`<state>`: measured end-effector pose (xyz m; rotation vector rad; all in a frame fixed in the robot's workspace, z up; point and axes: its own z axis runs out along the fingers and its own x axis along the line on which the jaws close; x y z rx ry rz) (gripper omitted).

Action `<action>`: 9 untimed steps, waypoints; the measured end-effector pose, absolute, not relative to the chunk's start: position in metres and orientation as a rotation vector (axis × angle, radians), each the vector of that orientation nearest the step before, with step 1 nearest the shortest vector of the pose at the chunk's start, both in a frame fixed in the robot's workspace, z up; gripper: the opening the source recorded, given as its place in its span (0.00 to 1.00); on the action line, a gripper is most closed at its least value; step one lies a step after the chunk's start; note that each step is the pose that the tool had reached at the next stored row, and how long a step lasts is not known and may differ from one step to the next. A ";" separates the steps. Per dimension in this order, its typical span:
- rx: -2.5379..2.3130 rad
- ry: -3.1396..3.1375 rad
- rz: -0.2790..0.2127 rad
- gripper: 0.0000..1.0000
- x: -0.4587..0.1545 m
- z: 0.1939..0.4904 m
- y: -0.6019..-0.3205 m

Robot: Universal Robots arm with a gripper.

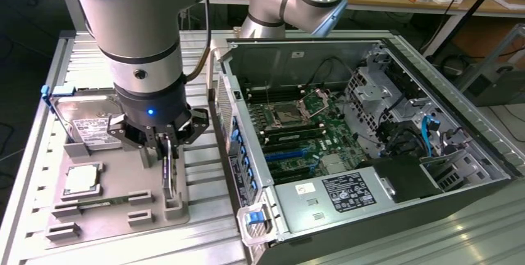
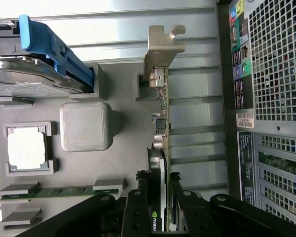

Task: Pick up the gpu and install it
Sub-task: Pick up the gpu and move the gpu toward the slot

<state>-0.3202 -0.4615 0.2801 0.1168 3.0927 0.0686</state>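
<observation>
Grey tray [image 1: 115, 219] holds the gpu [image 1: 168, 179] upright on edge, beside the case [image 1: 459, 130]. The gripper [image 1: 166, 147] is clamped on its top edge. Looks light, stiff and fragile, so grab edges, not components.

The thin flat gpu card [image 2: 160, 123] is green-edged with a silver bracket; the moulded plastic tray [image 2: 118, 163] is plain grey. The boxy metal hard drive [image 1: 86, 123] is silver, white-labelled

The gpu [image 2: 163, 133], a thin green card (silver bracket [image 2: 164, 47] at one end), stands upright on its long edge in the grey tray [image 2: 123, 163], pinched by the hand [image 2: 159, 190].
</observation>
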 end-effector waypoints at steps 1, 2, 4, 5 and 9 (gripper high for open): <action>0.117 3.093 0.068 0.27 -0.320 0.280 -0.462; 0.117 3.093 0.068 0.27 -0.320 0.281 -0.462; 0.117 3.093 0.068 0.27 -0.320 0.281 -0.462; 0.117 3.093 0.068 0.27 -0.320 0.282 -0.462; 0.117 3.093 0.068 0.27 -0.320 0.284 -0.462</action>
